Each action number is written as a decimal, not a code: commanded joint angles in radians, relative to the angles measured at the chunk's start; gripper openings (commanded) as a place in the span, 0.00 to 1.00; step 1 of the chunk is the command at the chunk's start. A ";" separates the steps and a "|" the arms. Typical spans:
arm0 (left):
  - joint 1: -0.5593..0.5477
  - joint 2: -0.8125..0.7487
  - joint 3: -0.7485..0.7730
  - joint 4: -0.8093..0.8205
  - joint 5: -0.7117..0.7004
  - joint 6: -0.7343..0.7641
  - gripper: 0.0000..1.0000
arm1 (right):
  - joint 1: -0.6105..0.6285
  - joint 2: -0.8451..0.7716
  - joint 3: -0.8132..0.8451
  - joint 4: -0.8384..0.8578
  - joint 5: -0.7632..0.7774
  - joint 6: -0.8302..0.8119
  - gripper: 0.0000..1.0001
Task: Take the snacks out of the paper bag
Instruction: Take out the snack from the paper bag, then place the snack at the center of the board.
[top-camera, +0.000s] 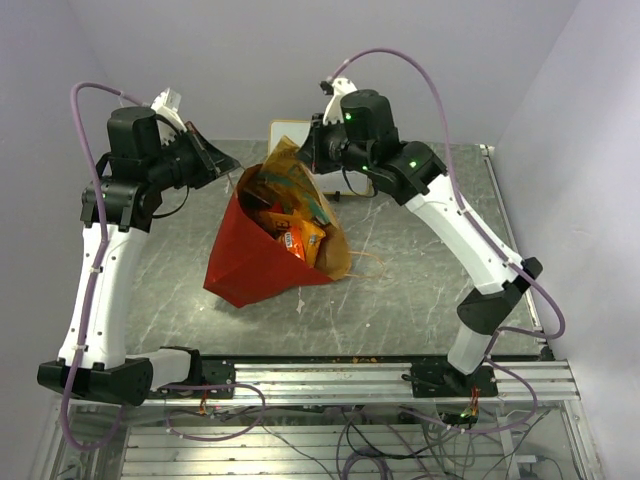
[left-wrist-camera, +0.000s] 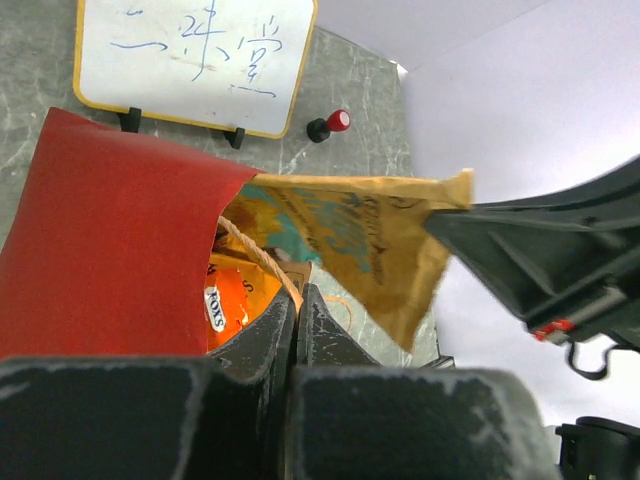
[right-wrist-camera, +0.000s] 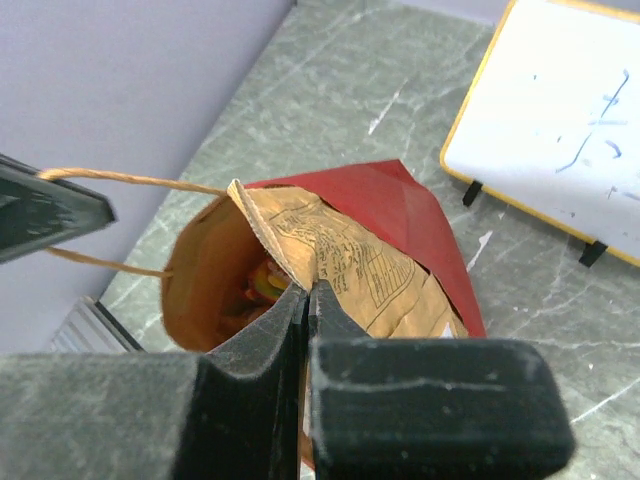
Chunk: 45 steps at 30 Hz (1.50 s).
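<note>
The paper bag (top-camera: 250, 265) stands tilted mid-table, red outside, brown inside, its mouth open upward. Several snacks (top-camera: 290, 230) lie inside; an orange packet (left-wrist-camera: 235, 300) shows in the left wrist view. My left gripper (top-camera: 232, 163) is shut on the bag's string handle (left-wrist-camera: 262, 256) at the left rim (left-wrist-camera: 295, 292). My right gripper (top-camera: 308, 150) is shut (right-wrist-camera: 308, 288) on a yellow packet (right-wrist-camera: 360, 265) with printed text, held above the bag's mouth. The packet shows in the top view (top-camera: 283, 160) and the left wrist view (left-wrist-camera: 370, 235).
A small whiteboard (left-wrist-camera: 195, 60) with a yellow frame stands behind the bag. A red-capped black bottle (left-wrist-camera: 328, 124) stands next to it. The bag's other string handle (top-camera: 368, 265) lies on the table to the right. A metal rail (top-camera: 350, 375) runs along the near edge.
</note>
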<state>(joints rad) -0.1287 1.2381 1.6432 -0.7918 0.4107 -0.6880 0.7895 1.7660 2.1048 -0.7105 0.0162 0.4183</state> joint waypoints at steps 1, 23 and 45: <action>0.015 -0.013 0.052 0.006 -0.024 0.007 0.07 | 0.005 -0.031 0.145 -0.007 -0.014 0.013 0.00; 0.026 0.003 0.086 -0.072 -0.020 0.021 0.07 | 0.002 -0.392 0.176 -0.186 0.437 -0.131 0.00; 0.035 0.051 0.136 -0.131 0.012 0.033 0.07 | 0.002 -0.821 -0.698 -0.439 1.094 -0.253 0.00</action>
<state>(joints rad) -0.1101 1.2793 1.7306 -0.9279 0.3935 -0.6693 0.7895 0.9405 1.5440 -1.1797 1.0653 0.1375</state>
